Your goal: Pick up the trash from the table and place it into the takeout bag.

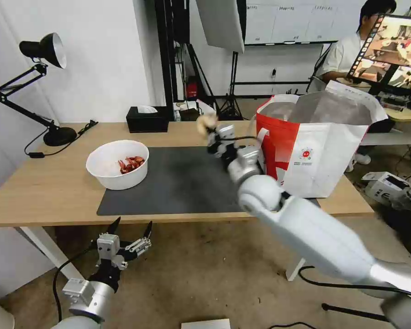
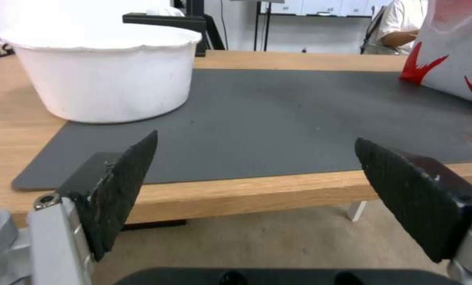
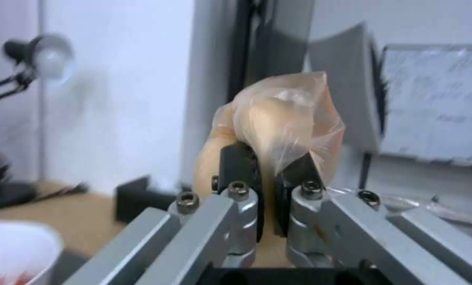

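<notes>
My right gripper point(image 1: 208, 129) is raised above the dark mat, shut on the beige plastic-wrapped ball point(image 1: 206, 122); close up, its fingers point(image 3: 238, 166) pinch the ball point(image 3: 278, 114). The red-and-white takeout bag point(image 1: 315, 141) stands open on the table point(image 1: 45, 192) just right of that gripper. A white bowl of red shells point(image 1: 118, 164) sits on the mat's left edge, also seen as the bowl point(image 2: 107, 75). My left gripper point(image 1: 131, 227) hangs open just in front of the table's front edge, its pads point(image 2: 125, 186) wide apart facing the mat point(image 2: 278, 118).
A black tissue box point(image 1: 147, 119) sits at the table's back edge and a black desk lamp point(image 1: 41, 87) at the far left. A person sits at a monitor behind the bag. Boxes lie on the floor at right.
</notes>
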You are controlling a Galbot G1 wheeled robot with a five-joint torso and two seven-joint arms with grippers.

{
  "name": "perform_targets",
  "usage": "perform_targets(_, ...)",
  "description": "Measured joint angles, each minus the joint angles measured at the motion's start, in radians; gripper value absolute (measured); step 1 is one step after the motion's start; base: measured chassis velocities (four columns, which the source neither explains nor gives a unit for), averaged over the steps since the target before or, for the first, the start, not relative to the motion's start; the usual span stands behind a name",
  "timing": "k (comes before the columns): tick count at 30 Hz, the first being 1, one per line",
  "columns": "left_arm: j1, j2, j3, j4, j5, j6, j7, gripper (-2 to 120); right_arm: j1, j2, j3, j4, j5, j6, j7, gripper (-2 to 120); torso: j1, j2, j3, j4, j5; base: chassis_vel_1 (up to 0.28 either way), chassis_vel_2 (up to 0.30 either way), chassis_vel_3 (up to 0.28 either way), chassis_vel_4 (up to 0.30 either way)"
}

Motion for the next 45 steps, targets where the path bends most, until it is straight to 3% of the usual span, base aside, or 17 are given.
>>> perform_targets(8,0.000,-0.004,0.015,-0.009,0.011,0.006,-0.001,100,0.018,-0.071,0.093,-0.015,-0.042,0.071,0.085,2,0.000,0.000,0.000,0.0001,0.0001,0.000,0.000,0.000,0.000)
perform_targets(15,0.000,-0.005,0.021,-0.009,0.013,0.006,-0.001,100,0.029,-0.120,0.124,-0.015,-0.018,-0.057,0.238,2,0.000,0.000,0.000,0.0000,0.0001,0.000,0.000,0.000,0.000)
perform_targets(27,-0.002,-0.004,0.029,-0.013,0.014,0.007,-0.001,100,0.018,-0.156,0.145,0.006,0.077,-0.194,0.308,4,0.000,0.000,0.000,0.0001,-0.0002,0.000,0.000,0.000,0.000)
perform_targets(34,0.000,-0.003,0.027,-0.018,0.013,0.009,-0.001,100,0.024,-0.192,0.144,0.046,0.173,-0.287,0.312,32,0.000,0.000,0.000,0.0001,-0.0002,0.000,0.000,0.000,0.000)
perform_targets(38,0.000,-0.004,0.029,-0.022,0.011,0.014,-0.001,100,0.028,-0.199,0.143,0.051,0.188,-0.301,0.312,41,0.000,0.000,0.000,0.0001,-0.0002,0.000,0.000,0.000,0.000)
perform_targets(40,0.001,-0.005,0.032,-0.027,0.009,0.021,-0.001,100,0.035,-0.210,0.143,0.057,0.216,-0.320,0.310,55,0.000,0.000,0.000,0.0001,-0.0001,0.000,0.000,0.000,0.000)
perform_targets(42,0.000,-0.005,0.032,-0.029,0.009,0.022,-0.001,100,0.038,-0.214,0.142,0.061,0.229,-0.325,0.310,58,0.000,0.000,0.000,0.0000,-0.0002,0.000,0.000,0.000,0.000)
perform_targets(45,0.000,-0.004,0.032,-0.035,0.009,0.023,-0.001,100,0.045,-0.218,0.140,0.063,0.257,-0.333,0.309,73,0.000,0.000,0.000,0.0001,-0.0002,0.000,0.000,0.000,0.000)
